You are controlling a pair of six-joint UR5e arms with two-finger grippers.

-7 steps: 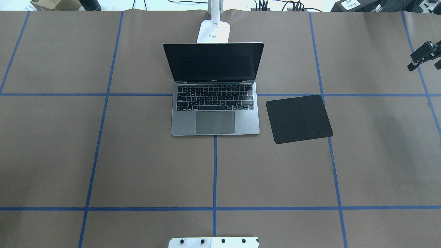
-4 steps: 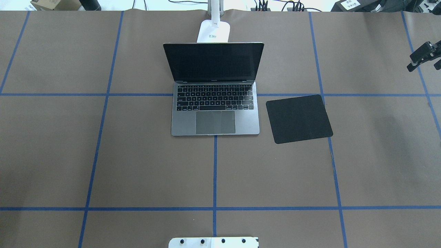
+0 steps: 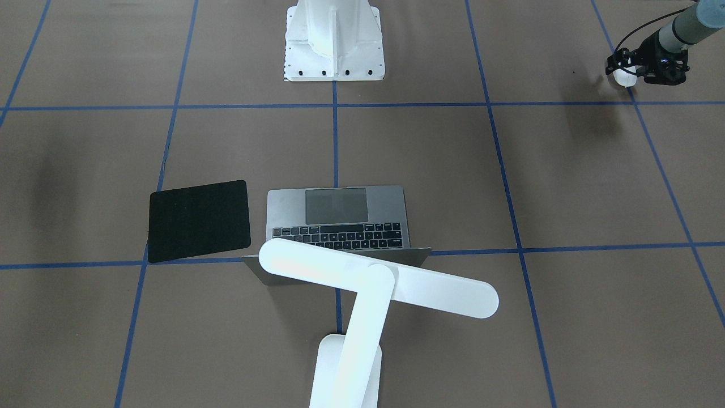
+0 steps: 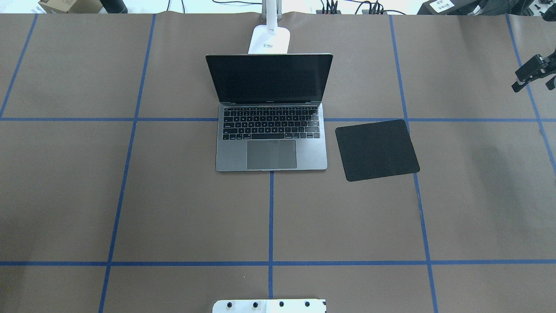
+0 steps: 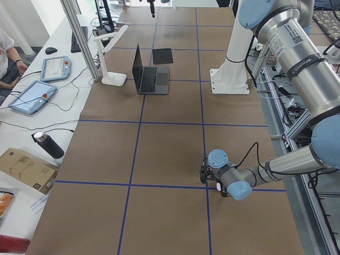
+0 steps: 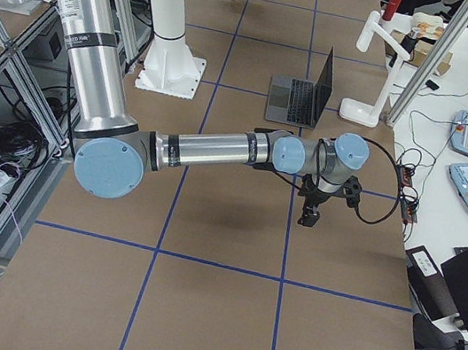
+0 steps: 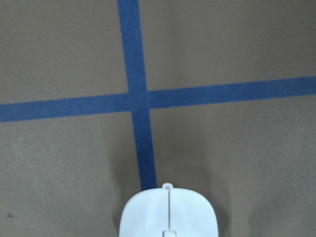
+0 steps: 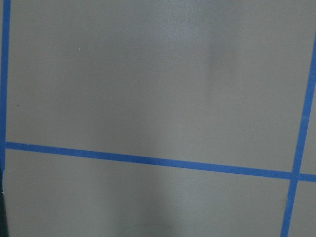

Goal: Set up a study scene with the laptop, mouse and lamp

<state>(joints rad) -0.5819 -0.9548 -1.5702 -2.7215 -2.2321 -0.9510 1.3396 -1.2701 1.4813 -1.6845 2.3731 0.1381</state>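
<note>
The grey laptop (image 4: 271, 130) stands open in the middle of the table, screen dark. The white lamp (image 3: 374, 280) stands just behind it, its base (image 4: 269, 39) at the far edge and its head over the lid. My left gripper (image 3: 627, 75) is starting to close on the white mouse (image 3: 625, 78), which rests on the table far out on my left side. The mouse (image 7: 168, 215) fills the bottom of the left wrist view, over a crossing of blue tape. My right gripper (image 4: 531, 87) hangs open and empty at the overhead view's right edge.
A flat black square mat (image 4: 377, 150) lies on the table right of the laptop. The white robot pedestal (image 3: 334, 39) is bolted at the near table edge. Blue tape lines grid the brown table cover. Tablets, cables and a bottle lie beyond the far edge (image 5: 42, 90).
My right gripper has barely moved at the overhead view's right edge. The laptop, lamp and mat have not moved.
</note>
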